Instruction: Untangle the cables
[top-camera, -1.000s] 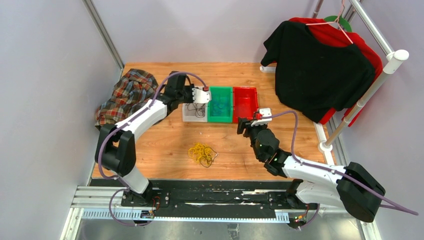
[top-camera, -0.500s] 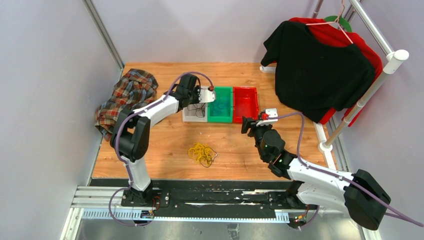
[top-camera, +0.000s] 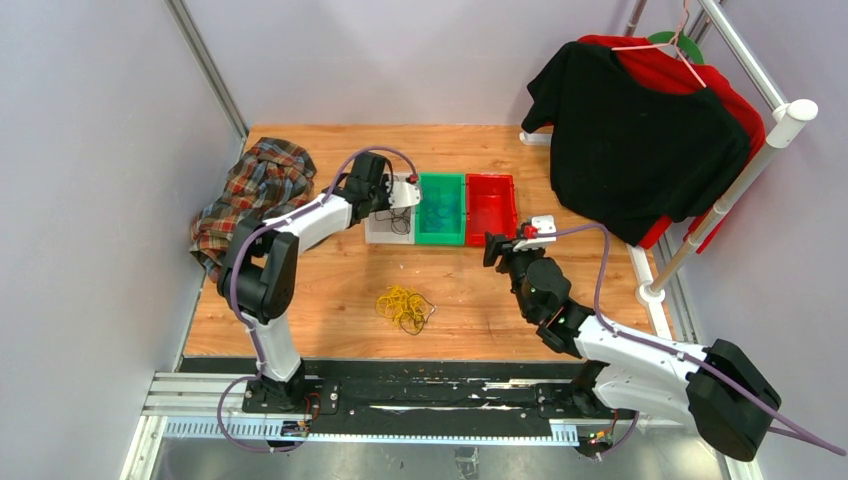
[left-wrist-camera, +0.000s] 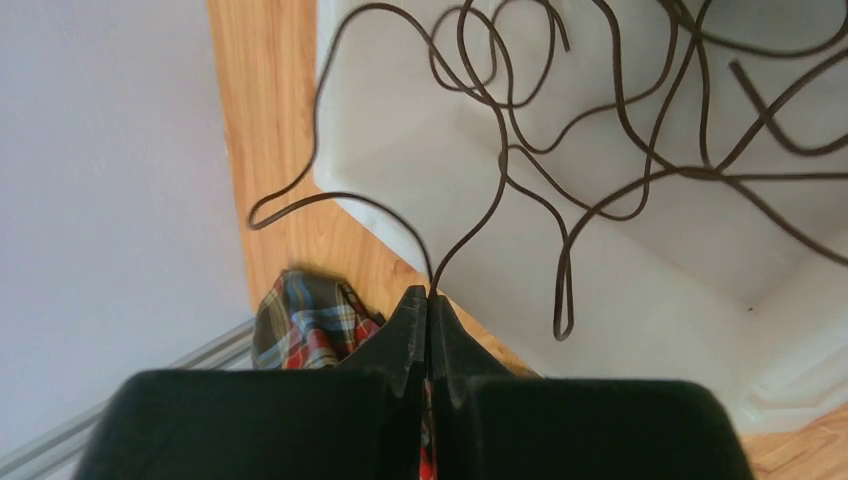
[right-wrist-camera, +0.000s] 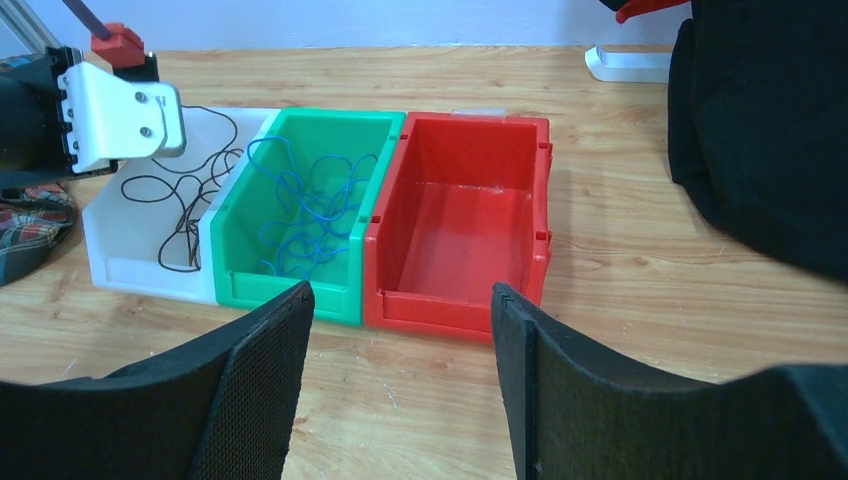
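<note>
- Sorting looks partly done: dark cables (right-wrist-camera: 185, 215) lie in the white bin (right-wrist-camera: 140, 275), blue cables (right-wrist-camera: 310, 205) in the green bin (right-wrist-camera: 335, 117)
- Red bin (right-wrist-camera: 440, 300) is empty, and I judge it is meant for the yellow cables (top-camera: 403, 306), one tangled heap on the surface (top-camera: 330, 290) nearer the arm bases
- Left gripper (left-wrist-camera: 428, 298) is pinched tight on one dark cable (left-wrist-camera: 503, 165) at the white bin's corner, the strand trailing over the rim
- Right gripper (right-wrist-camera: 400, 291) is spread wide, holding nothing, facing the bins

Cable heap (top-camera: 404, 307) on table (top-camera: 330, 290) before three side-by-side bins (top-camera: 466, 208)
</note>
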